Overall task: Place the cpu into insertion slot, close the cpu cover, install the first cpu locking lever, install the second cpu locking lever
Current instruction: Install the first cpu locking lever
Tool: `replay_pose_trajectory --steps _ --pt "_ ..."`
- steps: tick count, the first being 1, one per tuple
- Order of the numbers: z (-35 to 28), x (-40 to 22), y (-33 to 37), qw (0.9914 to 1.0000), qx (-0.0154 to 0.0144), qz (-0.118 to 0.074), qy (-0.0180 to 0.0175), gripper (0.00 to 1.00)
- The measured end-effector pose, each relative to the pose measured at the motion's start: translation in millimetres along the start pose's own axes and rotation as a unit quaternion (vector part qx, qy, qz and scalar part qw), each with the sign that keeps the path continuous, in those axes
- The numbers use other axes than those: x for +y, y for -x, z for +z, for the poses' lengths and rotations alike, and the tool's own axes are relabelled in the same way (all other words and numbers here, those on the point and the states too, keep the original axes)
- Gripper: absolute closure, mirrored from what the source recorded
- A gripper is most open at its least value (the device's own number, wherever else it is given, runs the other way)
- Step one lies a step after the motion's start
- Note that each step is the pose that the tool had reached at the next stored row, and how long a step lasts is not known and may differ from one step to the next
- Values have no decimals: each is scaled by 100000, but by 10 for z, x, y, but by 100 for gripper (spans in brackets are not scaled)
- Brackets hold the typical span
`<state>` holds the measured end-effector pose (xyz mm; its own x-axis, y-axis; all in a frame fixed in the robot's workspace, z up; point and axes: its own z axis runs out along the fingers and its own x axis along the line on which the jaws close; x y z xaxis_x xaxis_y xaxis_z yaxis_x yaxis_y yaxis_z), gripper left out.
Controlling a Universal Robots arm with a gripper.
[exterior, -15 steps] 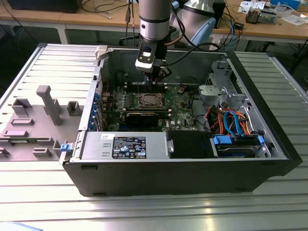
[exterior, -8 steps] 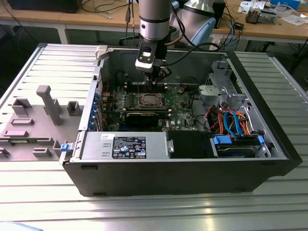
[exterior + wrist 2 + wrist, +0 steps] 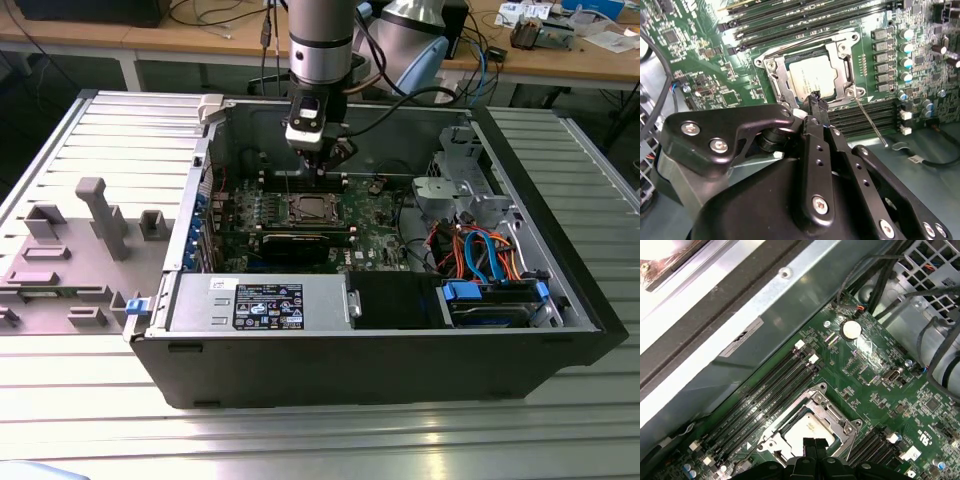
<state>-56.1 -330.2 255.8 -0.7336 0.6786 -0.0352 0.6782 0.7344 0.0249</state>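
The cpu (image 3: 812, 77) (image 3: 805, 432) lies flat in the insertion slot (image 3: 310, 210) on the green board, its silver top showing. The cpu cover (image 3: 781, 80) (image 3: 832, 415) is down around the chip, framing it. One thin lever rod (image 3: 871, 124) sticks out from a corner of the socket, away from the frame. My gripper (image 3: 312, 172) (image 3: 815, 102) (image 3: 814, 445) hangs just above the socket's edge, its black fingertips (image 3: 808, 446) pressed together with nothing between them.
Long memory slots (image 3: 790, 20) run on both sides of the socket. A black graphics card (image 3: 295, 243) lies in front of it, then the power supply (image 3: 260, 300). A drive cage with cables (image 3: 480, 260) is at the exterior view's right; the case's back wall (image 3: 740, 315) is close.
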Motion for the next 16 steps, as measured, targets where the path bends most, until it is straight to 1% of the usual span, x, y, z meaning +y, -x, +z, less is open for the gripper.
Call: replay_pose_trajectory --steps 2,4,5,6,7,8,9,13,14,16 --pt "1 0 0 99992 34 -1273 50 89" --pt "2 0 0 99965 69 -2646 97 89" --pt "3 0 0 99922 99 -3939 142 89" --pt "4 0 0 99895 116 -4569 166 89" --pt "5 0 0 99858 137 -5326 191 89" --pt "6 0 0 99763 173 -6875 239 89" --pt "6 0 0 99691 197 -7843 275 89" --pt "7 0 0 99450 264 -10460 369 89" --pt "7 0 -1 99415 270 -10788 382 89" --pt "7 0 0 99402 275 -10905 387 89"
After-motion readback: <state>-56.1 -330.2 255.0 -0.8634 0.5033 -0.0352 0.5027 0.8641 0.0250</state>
